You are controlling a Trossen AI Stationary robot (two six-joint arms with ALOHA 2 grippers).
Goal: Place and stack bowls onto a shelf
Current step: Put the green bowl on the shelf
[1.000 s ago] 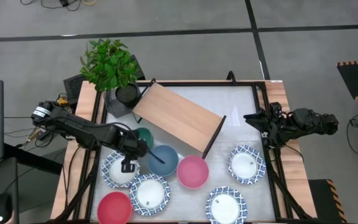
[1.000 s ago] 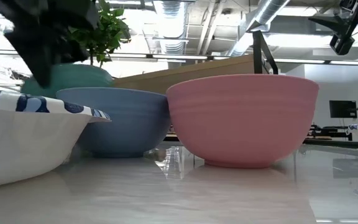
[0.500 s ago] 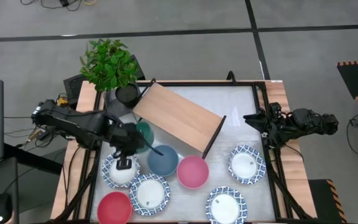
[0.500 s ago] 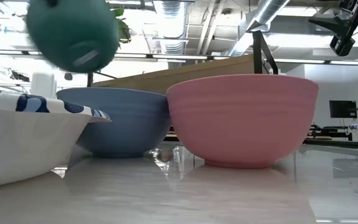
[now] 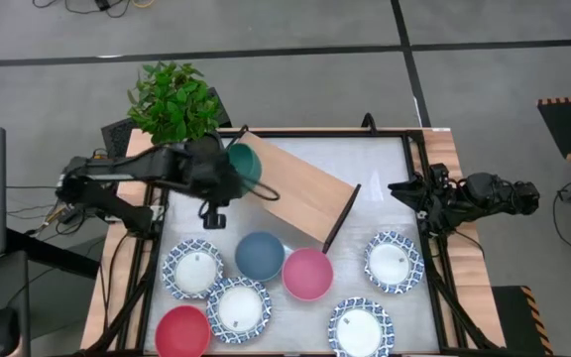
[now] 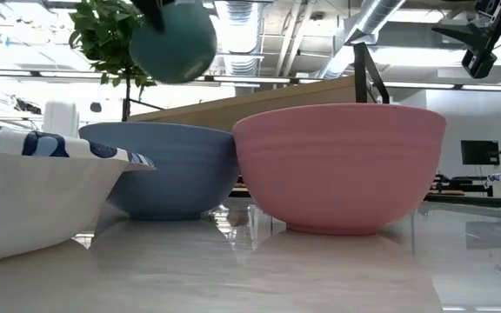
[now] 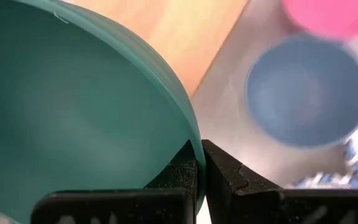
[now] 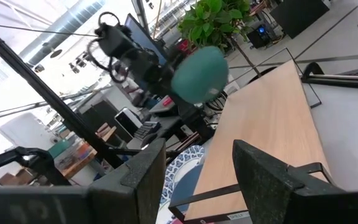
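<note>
Above shelf [image 5: 295, 188] end, left hand [image 7: 199, 163] pinches green bowl [image 5: 245, 165] rim; right hand [image 8: 194, 180] half open.

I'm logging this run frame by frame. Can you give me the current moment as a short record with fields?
left claw: shut on the rim of the green bowl, held in the air over the shelf's end nearest the plant
right claw: open, waiting at the table's right edge
shelf: lies diagonally, nothing resting on it
bowls on table: blue bowl, pink bowl, red bowl, four white patterned ones
plant: beyond the table's far left corner
</note>
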